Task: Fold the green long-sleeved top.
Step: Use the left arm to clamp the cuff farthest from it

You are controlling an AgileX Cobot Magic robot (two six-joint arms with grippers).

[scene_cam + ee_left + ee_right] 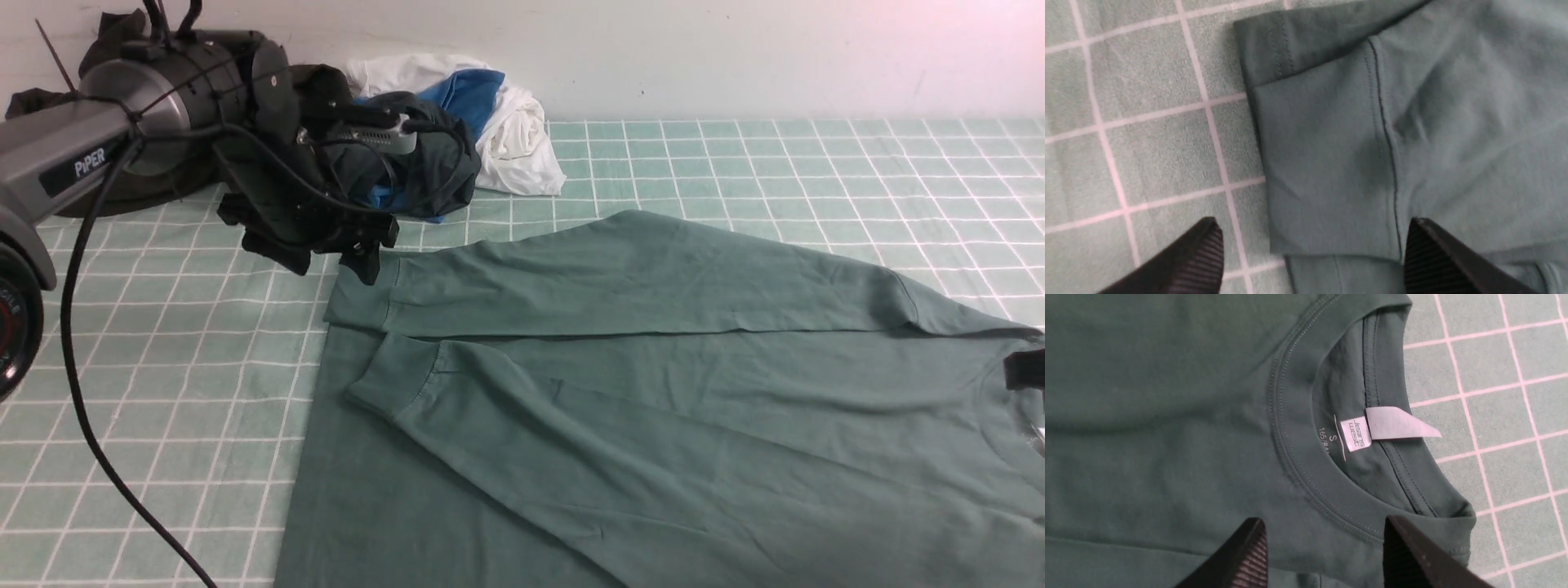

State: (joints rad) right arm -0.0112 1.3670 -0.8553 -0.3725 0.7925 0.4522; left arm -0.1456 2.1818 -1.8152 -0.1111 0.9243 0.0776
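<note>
Front view, garment: the green long-sleeved top (pixel 653 392) lay flat and sideways on the counter (pixel 735 163), hem toward the left arm (pixel 122 131), neck at the right edge.
Front view, progress: both sleeves lay folded across the body, cuffs near the hem. I judged the sleeve folds done and the body folds yet to be made.
Front view, left jaws: they hung just over the far sleeve's cuff (pixel 363 290).
Front view, right jaws: only a black tip showed at the right edge, by the neck.
Front view, surroundings: a heap of a white garment (pixel 514 139), a blue garment (pixel 469 94) and a dark garment (pixel 424 171) sat at the back, close behind the left arm. A black cable (pixel 73 343) trailed over the counter's left side.
Front view, obstacles: nothing lay on the top. I thought the heap might crowd the left arm.
Left wrist view, left jaws: they stood wide apart and held nothing, one side over the checked cloth, the other over the sleeve, the cuff between them.
Right wrist view, right jaws: they stood parted and empty over the ribbed neck (pixel 1298 457), short of the white neck label (pixel 1355 434).
Right wrist view, contact: I could not tell whether they touched the cloth.
</note>
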